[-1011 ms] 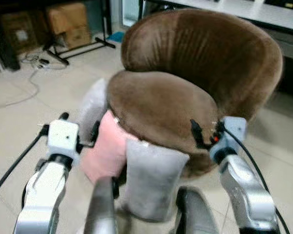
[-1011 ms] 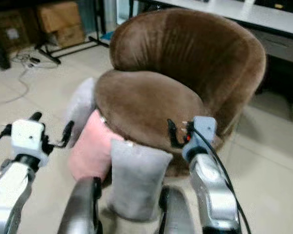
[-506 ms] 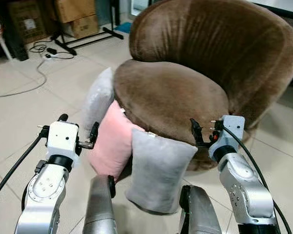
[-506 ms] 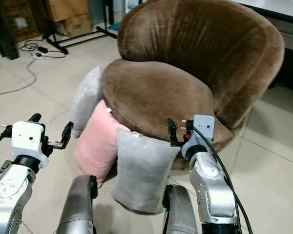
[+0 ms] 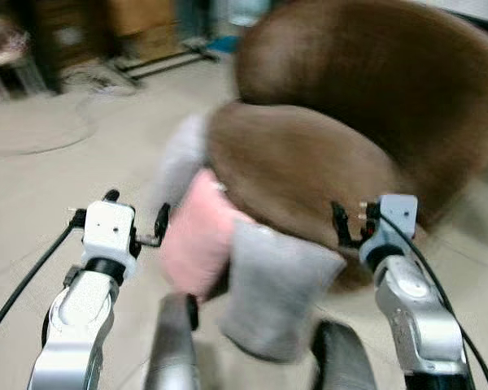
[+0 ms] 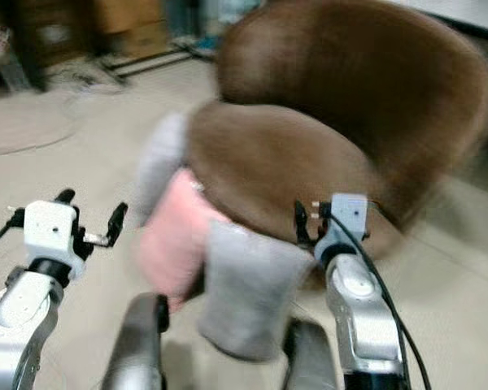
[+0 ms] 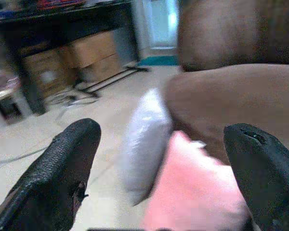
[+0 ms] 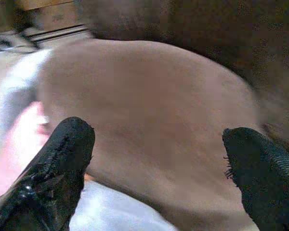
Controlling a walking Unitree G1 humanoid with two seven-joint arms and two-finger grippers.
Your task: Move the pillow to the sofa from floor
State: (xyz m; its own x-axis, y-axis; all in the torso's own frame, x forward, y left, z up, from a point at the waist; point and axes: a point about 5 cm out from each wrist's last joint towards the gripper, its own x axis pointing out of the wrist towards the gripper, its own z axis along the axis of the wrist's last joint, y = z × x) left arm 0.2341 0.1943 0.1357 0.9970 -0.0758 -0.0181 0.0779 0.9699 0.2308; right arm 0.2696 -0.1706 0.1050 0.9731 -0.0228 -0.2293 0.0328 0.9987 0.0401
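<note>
In the eye views, blurred by camera motion, three pillows are leaning against the front edge of the brown sofa (image 5: 325, 154) on the tiled floor (image 5: 41, 187): a grey pillow (image 5: 278, 296) nearest the robot, a pink pillow (image 5: 197, 244) just beside it and touching it, and a pale pillow (image 5: 181, 158) behind the pink one, pressed to the sofa's side. None is on the seat yet. The left claw (image 5: 134, 219) is hanging in the air near the pink pillow, apart from it; the right claw (image 5: 342, 229) is hovering over the front edge of the seat, above the grey pillow.

In the left wrist view, the left claw's fingers (image 7: 62, 168) are standing wide apart, gripping nothing, with the pink pillow (image 7: 197, 202) and pale pillow (image 7: 144, 139) lying ahead between them.

In the right wrist view, the right claw's fingers (image 8: 53, 168) are likewise spread and empty, facing the seat cushion (image 8: 149, 115).

The step in hand looks like the approach. To do it well, the robot should probably let its body settle first, then bring both claws down to either side of one pillow and squeeze its soft bulk evenly before lifting it clear of the seat edge.
</note>
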